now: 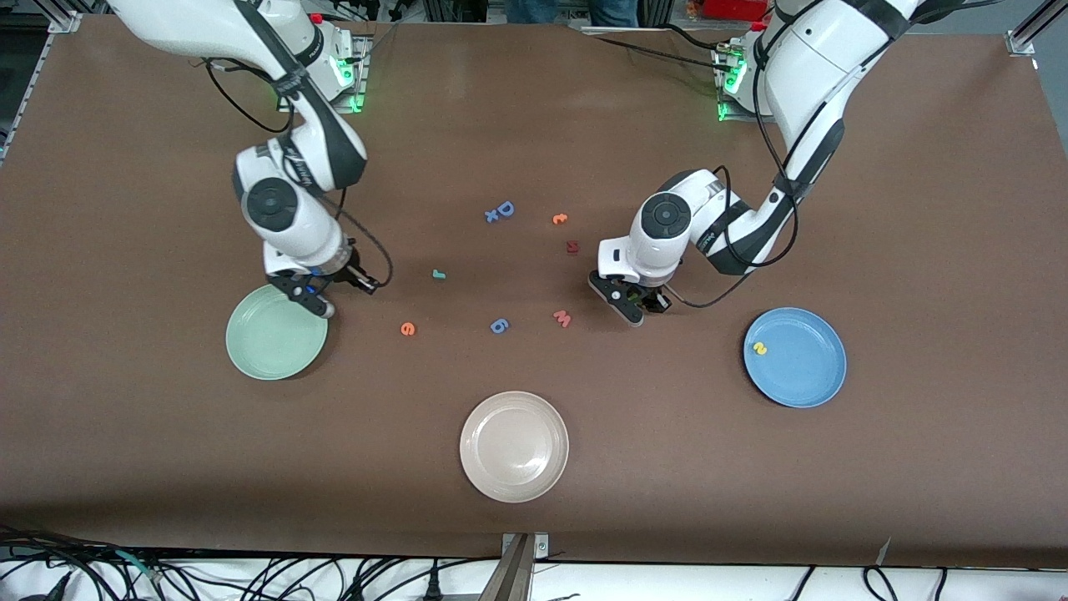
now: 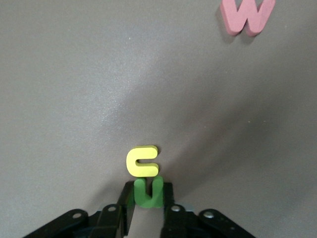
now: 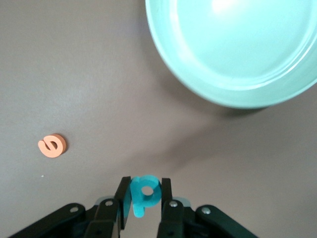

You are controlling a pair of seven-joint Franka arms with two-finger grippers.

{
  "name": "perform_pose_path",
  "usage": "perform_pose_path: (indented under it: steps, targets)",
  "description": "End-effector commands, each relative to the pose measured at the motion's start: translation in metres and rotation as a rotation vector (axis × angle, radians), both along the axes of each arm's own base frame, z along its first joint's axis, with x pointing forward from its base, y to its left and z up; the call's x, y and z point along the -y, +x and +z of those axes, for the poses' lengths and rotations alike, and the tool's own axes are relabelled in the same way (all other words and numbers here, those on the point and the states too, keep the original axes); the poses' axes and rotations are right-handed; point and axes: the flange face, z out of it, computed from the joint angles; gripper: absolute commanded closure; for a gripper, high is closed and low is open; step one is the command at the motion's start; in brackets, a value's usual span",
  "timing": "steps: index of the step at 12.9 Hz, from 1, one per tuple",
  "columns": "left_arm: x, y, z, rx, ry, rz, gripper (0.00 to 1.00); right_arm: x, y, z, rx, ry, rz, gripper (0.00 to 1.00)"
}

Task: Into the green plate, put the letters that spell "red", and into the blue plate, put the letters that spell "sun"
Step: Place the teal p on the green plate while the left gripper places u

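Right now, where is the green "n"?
The green "n" is pinched in the left pincer, shut low at the table, touching the yellow "u", near the pink "w".

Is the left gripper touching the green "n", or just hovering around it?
Touching. The left wrist view shows the left gripper shut on the green "n", fingers pressed against both its sides.
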Motion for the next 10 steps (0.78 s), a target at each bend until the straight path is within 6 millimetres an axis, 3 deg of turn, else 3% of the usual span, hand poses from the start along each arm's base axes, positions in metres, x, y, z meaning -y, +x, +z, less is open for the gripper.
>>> perform_pose_path:
  steps: [1,4,5,7,9,10]
  targets:
    - [-0.010,0.004,0.012,0.017,0.044,-0.024,0.99,0.044,0.014,0.021,-0.032,0.030,0.076,1.00]
    - [-0.022,0.012,0.058,0.003,0.146,-0.019,0.98,0.110,0.029,0.019,-0.026,0.050,0.166,1.00]
    - [-0.029,0.017,0.069,-0.004,0.169,-0.018,0.98,0.124,0.034,0.018,-0.021,0.058,0.194,1.00]
    - [-0.073,0.048,0.083,-0.018,0.179,-0.036,0.98,0.133,0.049,0.017,-0.003,0.062,0.225,1.00]
    - [-0.139,0.085,0.088,-0.031,0.161,-0.093,0.98,0.142,0.062,0.014,0.008,0.071,0.230,1.00]
    - [-0.164,0.100,0.090,-0.034,0.151,-0.127,0.98,0.142,0.064,0.016,0.013,0.071,0.232,0.79]
